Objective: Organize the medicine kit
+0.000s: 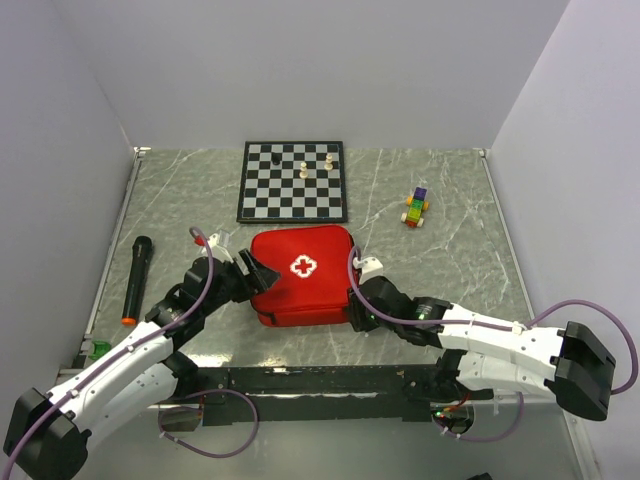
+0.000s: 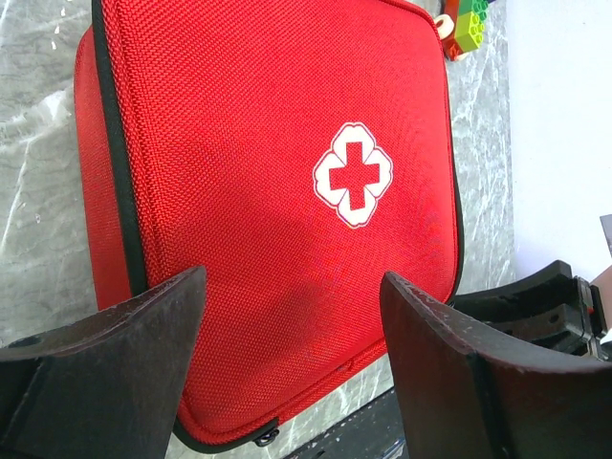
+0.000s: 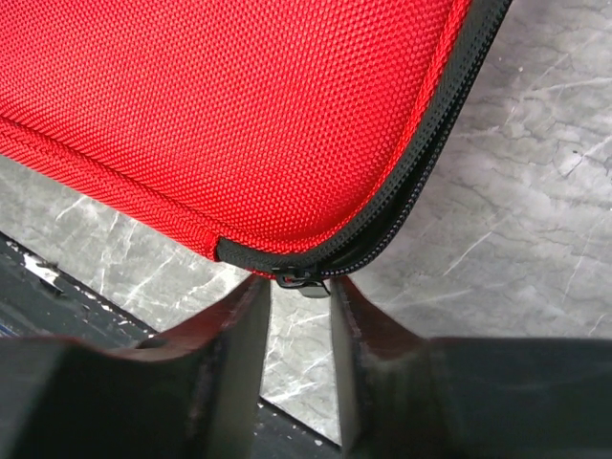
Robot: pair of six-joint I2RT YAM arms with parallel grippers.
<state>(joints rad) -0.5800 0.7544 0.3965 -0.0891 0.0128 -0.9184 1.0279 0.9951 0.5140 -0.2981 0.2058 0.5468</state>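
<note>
**Red kit shut at mid-tabletop, an arm at each side**

The medicine kit (image 1: 292, 288) lies flat in the middle of the grey marbled tabletop (image 1: 450, 250), white cross up and zipper closed around its edge. Just behind it, with a strip of bare surface between, is the chessboard (image 1: 290, 195), which carries one black piece (image 1: 277, 158) and two pale pieces (image 1: 304, 168) near its far edge. A small toy of coloured blocks (image 1: 417, 208) stands well off to the right. A black rod with an orange tip (image 1: 136, 278) lies well off to the left, parallel to the tabletop's side, and something small and green (image 1: 97, 348) sits at the near left border (too small to name).

The left gripper (image 1: 255, 272) is at the kit's left edge. Its fingers (image 2: 134, 363) are spread wide, with the red cover showing between them and nothing held.

The right gripper (image 1: 354, 308) is against the kit's near right corner. In the right wrist view its fingers (image 3: 229, 363) stand close together with only a narrow gap. The zipper pull (image 3: 301, 280) hangs right at their tips, below the black zipper band. I cannot tell whether they actually pinch it.

In the left wrist view, dark parts of the right arm (image 2: 545, 306) are at the kit's near right corner.
</note>
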